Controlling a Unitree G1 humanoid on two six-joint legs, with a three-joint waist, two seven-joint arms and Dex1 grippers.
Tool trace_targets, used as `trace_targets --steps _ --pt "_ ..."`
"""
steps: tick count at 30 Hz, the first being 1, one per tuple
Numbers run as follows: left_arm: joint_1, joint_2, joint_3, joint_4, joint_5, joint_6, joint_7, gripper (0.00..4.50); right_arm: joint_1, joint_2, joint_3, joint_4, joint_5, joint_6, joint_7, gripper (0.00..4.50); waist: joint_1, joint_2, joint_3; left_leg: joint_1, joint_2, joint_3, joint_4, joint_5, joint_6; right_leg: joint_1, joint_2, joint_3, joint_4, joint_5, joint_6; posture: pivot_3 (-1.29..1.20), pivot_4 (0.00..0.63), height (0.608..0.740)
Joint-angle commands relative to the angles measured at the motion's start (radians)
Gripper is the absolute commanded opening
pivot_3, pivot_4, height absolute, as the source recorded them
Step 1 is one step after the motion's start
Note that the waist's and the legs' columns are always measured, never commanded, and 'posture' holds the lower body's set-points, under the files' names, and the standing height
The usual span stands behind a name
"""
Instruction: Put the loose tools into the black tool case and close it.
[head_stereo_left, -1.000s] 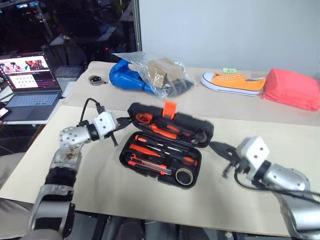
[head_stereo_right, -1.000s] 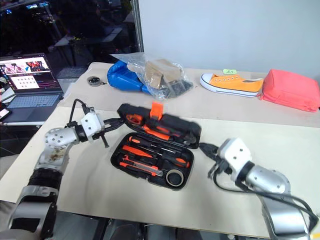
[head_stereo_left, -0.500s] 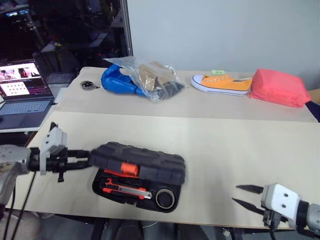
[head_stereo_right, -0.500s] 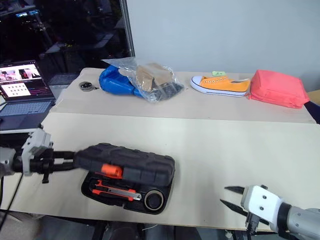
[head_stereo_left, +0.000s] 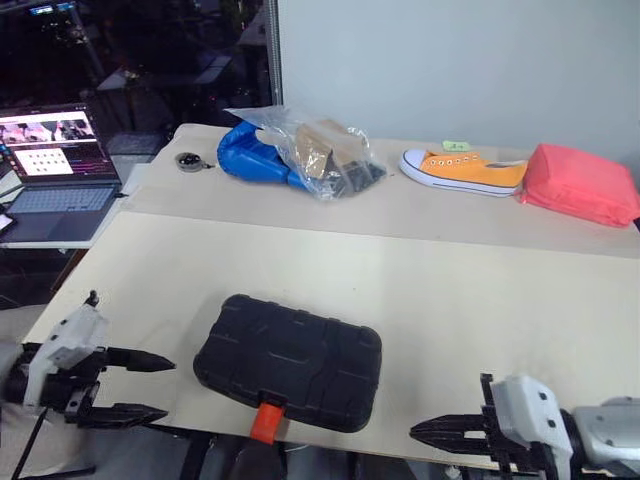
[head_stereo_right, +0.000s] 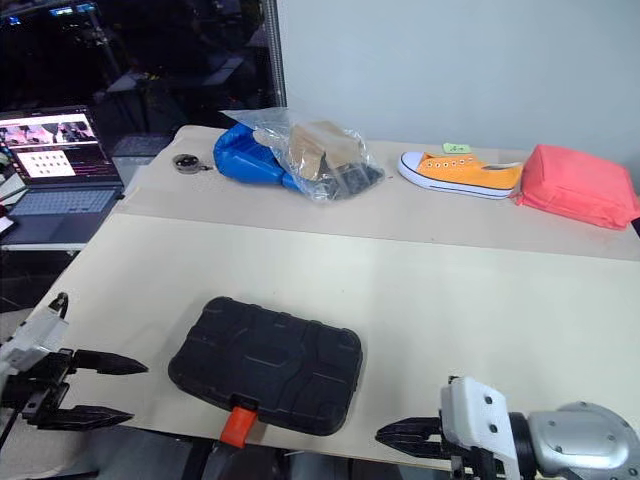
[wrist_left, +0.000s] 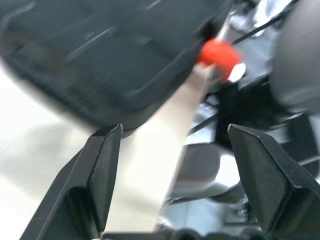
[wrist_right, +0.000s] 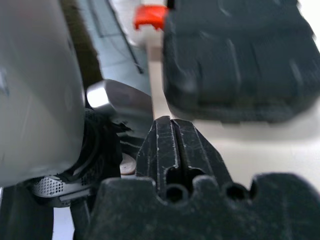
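The black moulded-plastic clamshell tool case (head_stereo_left: 288, 362) with a ribbed shell lies shut at the front edge of the beige worktop (head_stereo_left: 450, 290), its small orange latch (head_stereo_left: 263, 420) hanging over that edge. The left gripper (head_stereo_left: 140, 388) hovers off the front left corner, fingers spread, holding nothing. The right gripper (head_stereo_left: 425, 433) hovers just inside the front edge, fingers pressed together, apart from the case.

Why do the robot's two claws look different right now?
The left claw has its two black fingers spread apart, while the right claw has its fingers pressed together. The left claw sits to the left of the closed black tool case; the right claw sits to the case's right. Both hold nothing and point toward the case.
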Motion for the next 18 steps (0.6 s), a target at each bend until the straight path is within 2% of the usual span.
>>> trace_targets --steps 1,6,14,18 --pt "0.005 -0.020 0.038 -0.083 -0.020 0.010 0.003 3.63 -0.134 -0.042 0.136 -0.014 -0.006 0.029 0.025 0.06 0.002 0.001 0.000 0.000 0.000 0.000 0.000 0.000 0.000 0.000 0.000 0.000 0.000 0.000 0.000 0.00 0.150 0.740" --pt "-0.030 -0.082 0.022 -0.142 -0.002 -0.031 0.061 3.63 -0.335 -0.044 0.382 0.041 -0.145 0.043 0.031 0.06 0.001 0.000 0.000 0.000 0.000 -0.001 0.000 0.000 0.000 -0.001 0.002 0.000 0.000 0.000 0.000 0.00 0.150 0.740" --pt "-0.059 -0.091 0.022 -0.232 -0.054 0.045 0.126 3.63 -0.473 0.007 0.553 0.066 -0.199 0.075 0.019 0.06 -0.001 0.000 0.000 -0.003 -0.001 -0.001 0.000 0.000 0.000 -0.002 0.003 -0.001 0.000 0.000 0.001 0.00 0.150 0.740" --pt "-0.055 -0.090 0.027 -0.249 -0.059 0.057 0.137 3.63 -0.513 0.077 0.589 0.125 -0.268 0.075 -0.062 0.06 -0.003 0.000 0.000 -0.003 0.000 -0.001 0.001 0.000 0.001 -0.002 0.004 -0.001 0.001 0.000 0.000 0.00 0.150 0.740"
